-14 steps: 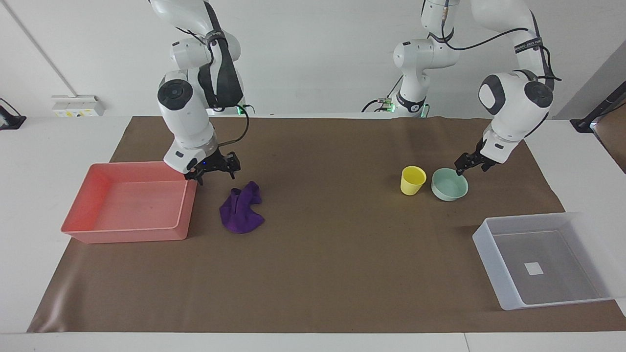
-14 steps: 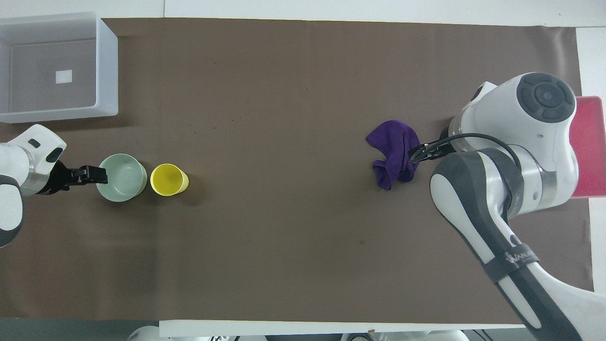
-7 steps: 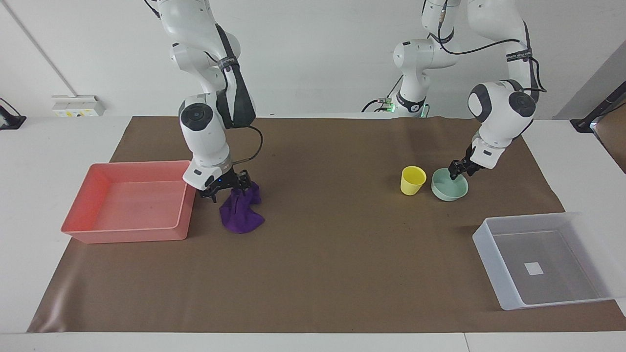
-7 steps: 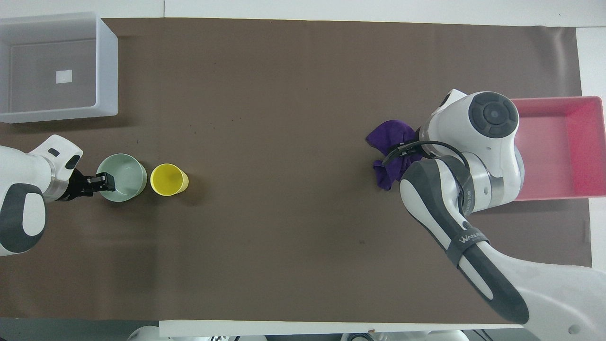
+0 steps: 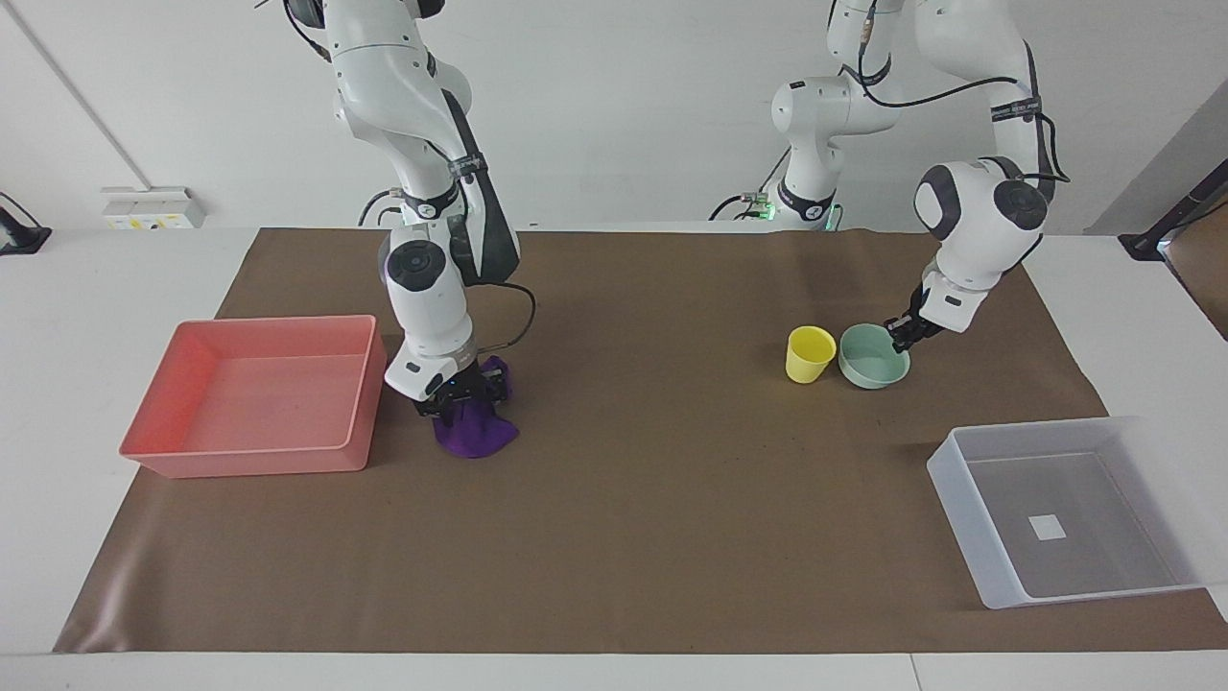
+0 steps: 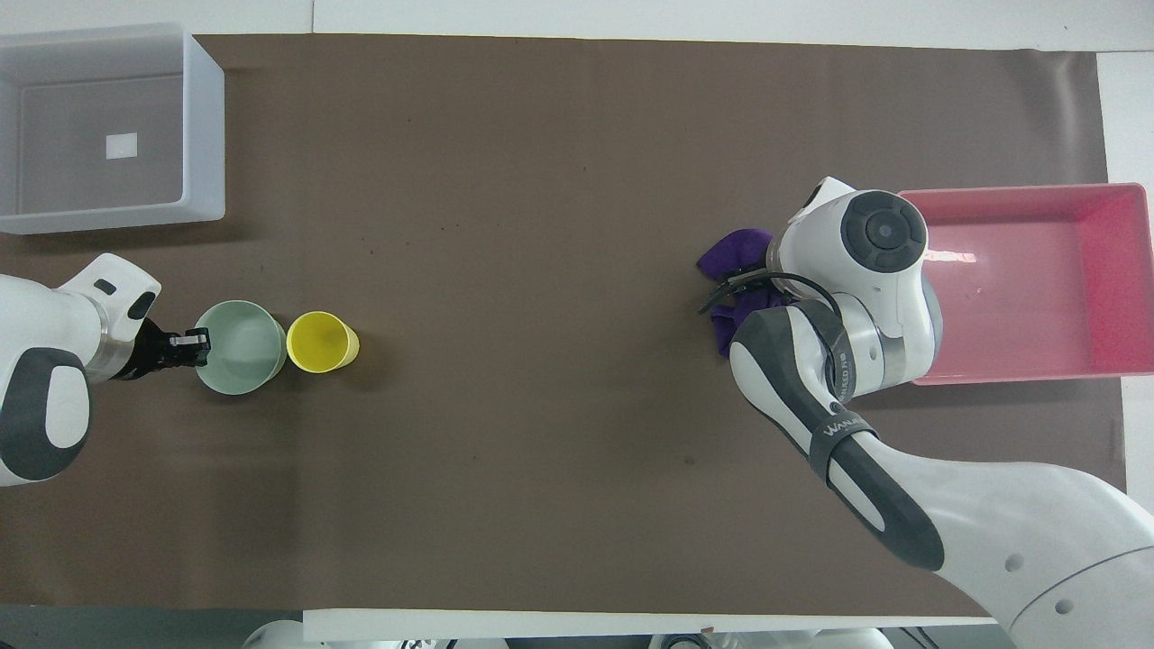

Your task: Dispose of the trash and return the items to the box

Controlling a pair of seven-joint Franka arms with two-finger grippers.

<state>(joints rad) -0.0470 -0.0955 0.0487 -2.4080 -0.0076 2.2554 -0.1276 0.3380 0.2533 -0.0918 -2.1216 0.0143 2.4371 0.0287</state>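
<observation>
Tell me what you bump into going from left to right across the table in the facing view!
pink tray → purple rag → yellow cup → green bowl → clear box

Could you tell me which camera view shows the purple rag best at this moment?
The facing view: the purple rag lies beside the pink tray, with the right end effector down on it. In the overhead view the right arm covers most of the rag; only folds show.
</observation>
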